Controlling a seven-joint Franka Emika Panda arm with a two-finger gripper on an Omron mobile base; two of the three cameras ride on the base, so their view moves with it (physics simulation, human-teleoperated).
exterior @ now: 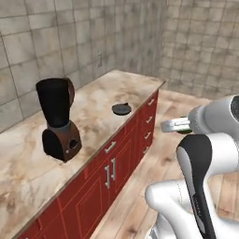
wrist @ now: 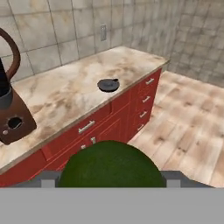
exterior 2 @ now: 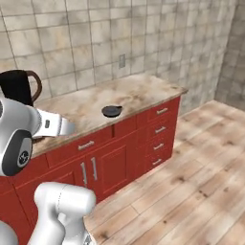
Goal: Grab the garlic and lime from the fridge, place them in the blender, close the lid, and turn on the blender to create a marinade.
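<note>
Counter: we face the long marbled beige countertop (exterior: 93, 112) on red cabinets (exterior: 116, 172).
Blender: the black-jarred blender with reddish-brown base (exterior: 59, 119) stands open at the left end.
Lid: the round dark grey lid (exterior: 121, 108) lies well apart from it.
Claw: our gripper (wrist: 111, 175) holds the round dark green lime (wrist: 111, 166) between 2 tips.
Risk: we judge the lime could clip the jar rim and roll off.

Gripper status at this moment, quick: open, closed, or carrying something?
Gripper: closed on a round dark green lime, carried out in front of the red cabinets.
</note>
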